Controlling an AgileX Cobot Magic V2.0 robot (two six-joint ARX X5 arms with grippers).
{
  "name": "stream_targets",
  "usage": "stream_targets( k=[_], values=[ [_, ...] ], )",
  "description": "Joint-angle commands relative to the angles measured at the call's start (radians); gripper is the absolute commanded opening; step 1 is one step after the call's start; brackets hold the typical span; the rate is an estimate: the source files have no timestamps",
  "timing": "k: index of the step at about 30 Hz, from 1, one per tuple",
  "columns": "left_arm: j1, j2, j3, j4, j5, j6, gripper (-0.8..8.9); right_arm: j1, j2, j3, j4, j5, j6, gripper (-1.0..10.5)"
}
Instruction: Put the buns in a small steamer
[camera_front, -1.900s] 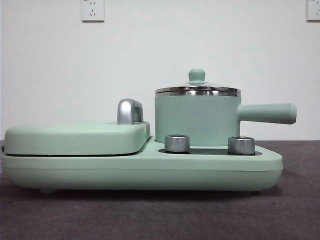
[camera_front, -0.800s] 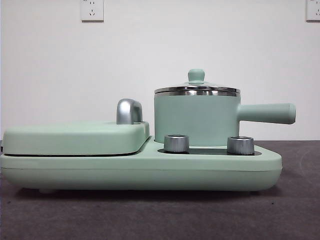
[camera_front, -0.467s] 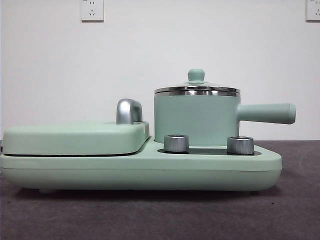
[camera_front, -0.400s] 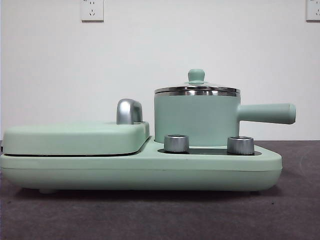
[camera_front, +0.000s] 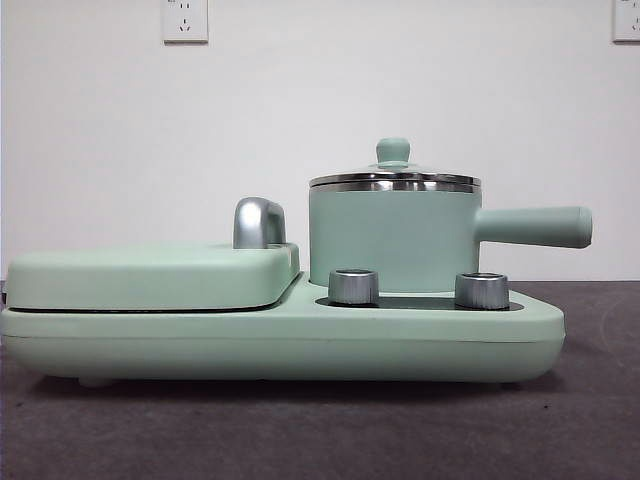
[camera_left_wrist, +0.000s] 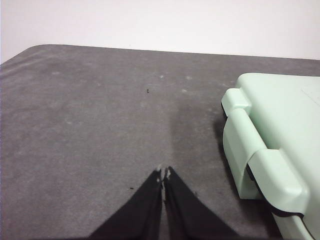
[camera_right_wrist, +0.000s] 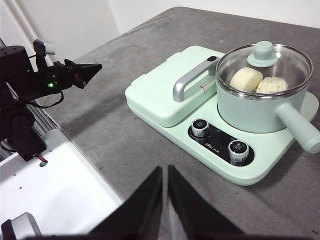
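Buns sit side by side inside the small steamer, under its glass lid. Likely soft and light; grip gently across the sides. Left end effector and right end effector both pinched closed, empty, well clear of the steamer.

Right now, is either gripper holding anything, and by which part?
Nothing is held. The left gripper and right gripper are both shut on nothing, above the table. Both buns lie inside the small steamer, under its lid.
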Motion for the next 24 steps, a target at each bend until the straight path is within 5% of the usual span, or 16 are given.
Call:
stream_targets(
  k=[1,8,13,19,24],
  values=[
    [0.002,-0.001,-0.020,-0.005,-0.003,0.010,0.11,0.005,0.001,0.008,0.006,-0.003,-0.014,0.2],
    [0.003,-0.001,-0.020,-0.005,-0.003,0.010,0.11,-0.015,0.000,0.002,0.010,0.013,-0.015,0.2],
    [0.003,-0.001,-0.020,-0.005,-0.003,0.010,0.11,-0.167,-0.008,-0.076,0.125,0.020,-0.022,0.2],
    [0.003,-0.001,-0.020,-0.005,-0.003,0.010,0.11,-0.364,-0.071,-0.388,0.559,0.205,-0.074,0.2],
    [0.003,-0.001,-0.020,-0.005,-0.003,0.010,0.11,-0.427,-0.141,-0.652,0.793,0.353,-0.089,0.2]
  ],
)
